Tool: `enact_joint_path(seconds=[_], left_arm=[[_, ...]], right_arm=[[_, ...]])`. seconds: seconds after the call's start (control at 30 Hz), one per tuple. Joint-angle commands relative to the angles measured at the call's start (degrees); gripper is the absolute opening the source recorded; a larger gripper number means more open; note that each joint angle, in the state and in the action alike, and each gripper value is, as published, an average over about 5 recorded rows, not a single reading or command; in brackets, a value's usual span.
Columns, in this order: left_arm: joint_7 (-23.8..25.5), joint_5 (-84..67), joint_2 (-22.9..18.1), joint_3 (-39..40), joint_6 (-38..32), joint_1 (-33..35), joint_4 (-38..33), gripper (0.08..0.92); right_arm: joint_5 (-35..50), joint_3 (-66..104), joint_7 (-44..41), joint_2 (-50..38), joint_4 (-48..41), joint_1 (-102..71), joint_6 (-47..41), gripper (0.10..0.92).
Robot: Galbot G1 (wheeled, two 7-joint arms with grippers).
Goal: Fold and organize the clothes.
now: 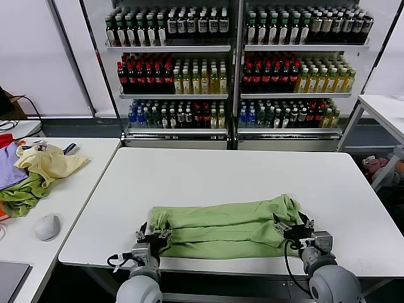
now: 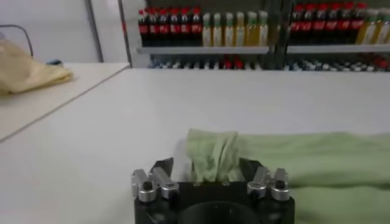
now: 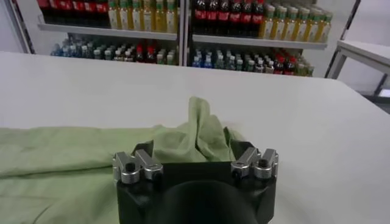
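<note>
My light green soft-fabric shirt (image 1: 227,227) lies folded into a long horizontal band on the white rectangular table (image 1: 233,170), close to the near edge, with bare tabletop beyond it. My left gripper (image 1: 153,232) sits at the band's left end; in the left wrist view its fingers (image 2: 163,175) stand apart with a bunched fold of the green cloth (image 2: 213,155) rising between them, and I cannot tell whether the pads touch it. My right gripper (image 1: 293,228) sits at the right end of the band; from the right wrist its jaws are spread wide and a peak of crumpled green fabric (image 3: 198,131) stands in the gap, not pinched. The cloth is wrinkled at both ends, smoother through the middle. On the side table (image 1: 76,189) to my left: a pale yellow garment (image 1: 47,163), a darker green cloth (image 1: 22,194), a purple cloth (image 1: 9,167) and a white computer mouse (image 1: 47,226). Beyond the table, shelves of bottled drinks (image 1: 237,63).
</note>
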Motion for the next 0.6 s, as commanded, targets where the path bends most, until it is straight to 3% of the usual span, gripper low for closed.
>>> enact_joint_path(seconds=[0.03, 0.37, 0.6], left_arm=[[-1.39, 1.62, -2.54, 0.17, -0.31, -0.14, 4.34, 0.603], [-0.77, -1.87, -1.43, -1.00, 0.68, -0.06, 4.10, 0.317], [0.94, -6.26, 3.31, -6.69, 0.25, -0.25, 1.78, 0.141]], right_arm=[[-0.17, -0.03, 0.04, -0.04, 0.46, -0.17, 0.01, 0.823], [-0.01, -0.11, 0.17, -0.02, 0.95, 0.27, 0.00, 0.823], [0.41, 0.22, 0.10, -0.50, 1.55, 0.55, 0.01, 0.823]])
